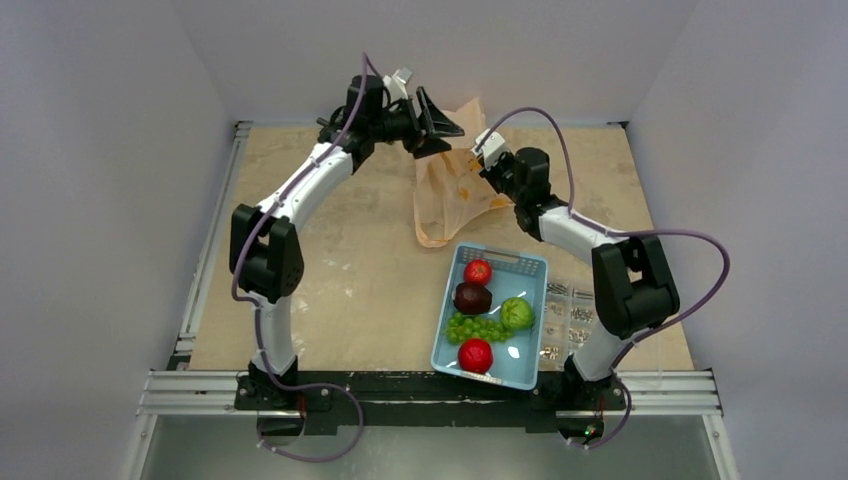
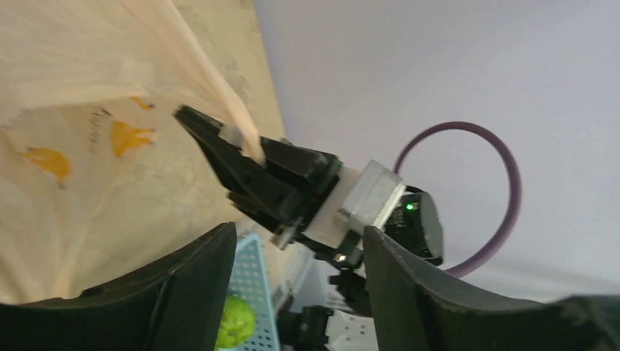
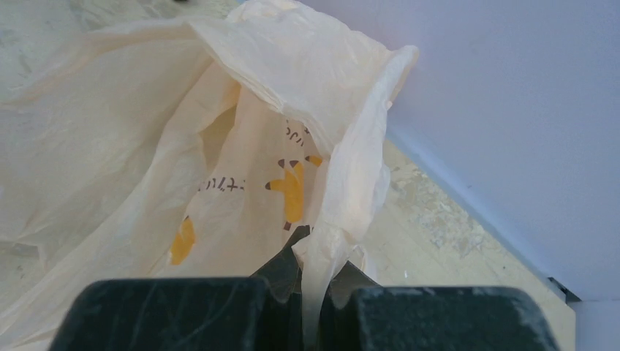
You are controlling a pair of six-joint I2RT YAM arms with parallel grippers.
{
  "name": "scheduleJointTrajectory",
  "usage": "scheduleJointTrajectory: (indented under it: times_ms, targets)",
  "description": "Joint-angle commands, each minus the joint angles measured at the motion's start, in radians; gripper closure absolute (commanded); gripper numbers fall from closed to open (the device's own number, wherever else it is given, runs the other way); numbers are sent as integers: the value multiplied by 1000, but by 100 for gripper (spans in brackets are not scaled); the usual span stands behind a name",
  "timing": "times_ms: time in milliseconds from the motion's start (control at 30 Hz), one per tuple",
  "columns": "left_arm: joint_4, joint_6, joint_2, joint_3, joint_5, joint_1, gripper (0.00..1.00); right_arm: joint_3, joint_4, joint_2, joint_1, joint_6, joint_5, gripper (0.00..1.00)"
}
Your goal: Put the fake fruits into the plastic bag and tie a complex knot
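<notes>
Because the right gripper (image 3: 316, 289) is pinched shut on a strip of the plastic bag (image 1: 450, 195) by the far edge, its mouth is lifted, I think, for loading; the left gripper (image 1: 440, 118) stands open beside it; the fake fruits (image 1: 478, 300) lie in the basket (image 1: 530, 265) at the near edge.

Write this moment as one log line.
right gripper: shut on bag | left gripper: open, by bag top | fruits: five, all in basket

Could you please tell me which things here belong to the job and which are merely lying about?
Job: bag, far red fruit, near red fruit, maroon fruit, grapes, green fruit.
Lying about: basket, small shiny bits right of it.
</notes>
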Motion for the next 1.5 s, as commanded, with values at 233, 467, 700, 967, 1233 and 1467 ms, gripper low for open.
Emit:
scheduleJointTrajectory:
  times_ms: [233,467,700,967,1233,1467]
  targets:
    - [-177,1261,-145,-102,-295,-2,11,210,-396,-153,-25,294,-190,100]
    - [-62,1437,-51,-111,-424,-63,5,244,-553,-182,-28,391,-149,100]
    - [-17,1522,-279,-278,-37,-57,6,231,-707,-241,-148,563,-126,100]
    - [-793,2249,-374,-248,239,-178,10,151,-782,-342,-177,772,-202,100]
    - [-741,2336,-316,-305,-31,-429,18,93,-784,-402,-251,1006,-292,100]
    - [-716,2338,-219,-289,-143,-512,23,83,-784,-412,-282,1044,-340,100]
